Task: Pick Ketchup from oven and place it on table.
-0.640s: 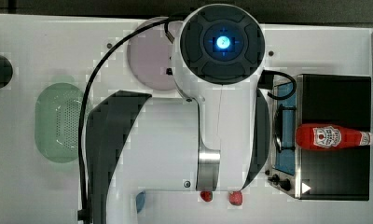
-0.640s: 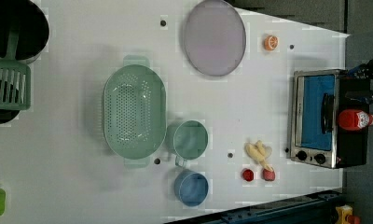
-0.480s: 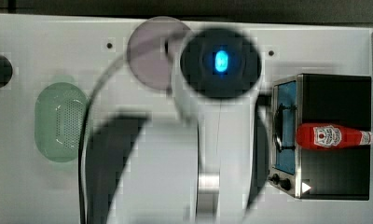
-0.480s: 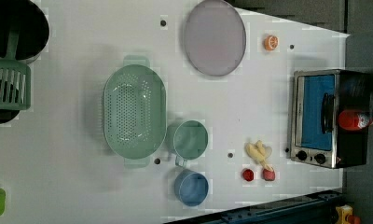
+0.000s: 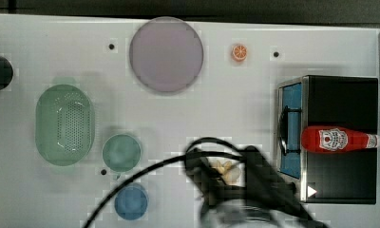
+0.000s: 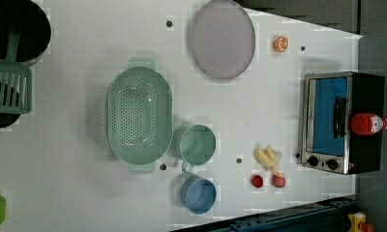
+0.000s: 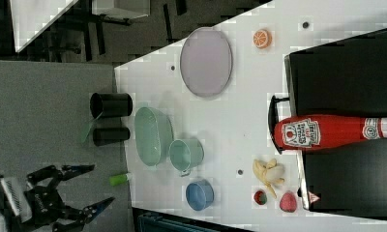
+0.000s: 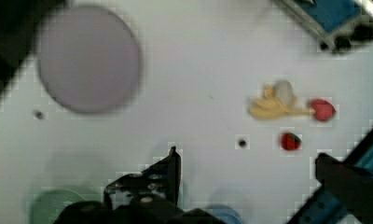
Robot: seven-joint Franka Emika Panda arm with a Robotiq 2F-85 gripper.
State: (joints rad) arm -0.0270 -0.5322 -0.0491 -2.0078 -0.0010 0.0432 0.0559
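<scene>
One arm (image 5: 254,190) still over table (image 5: 226,109); Ketchup (image 5: 337,140) unmoved.

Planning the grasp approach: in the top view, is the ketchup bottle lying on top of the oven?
Yes: the Ketchup lies on its side across the black top of the oven, its white cap toward the top view's right.

- The small plastic Ketchup bottle (image 5: 337,139) is seen in red, with a white label bearing red marks and a white cap.
- The box-shaped toaster oven (image 5: 342,114) is shown in black, with a steel frame and blue-tinted glass door.
- The large flat surface (image 5: 235,99) is white, dotted with small dark holes.
- The round flat plate (image 5: 166,54) is coloured pale lilac.
- The oval perforated colander (image 6: 139,115) is mint green.
- One cup (image 6: 197,144) is green; another cup (image 6: 198,194) is blue.
- The orange slice (image 6: 281,44) is orange with pale segments.
</scene>
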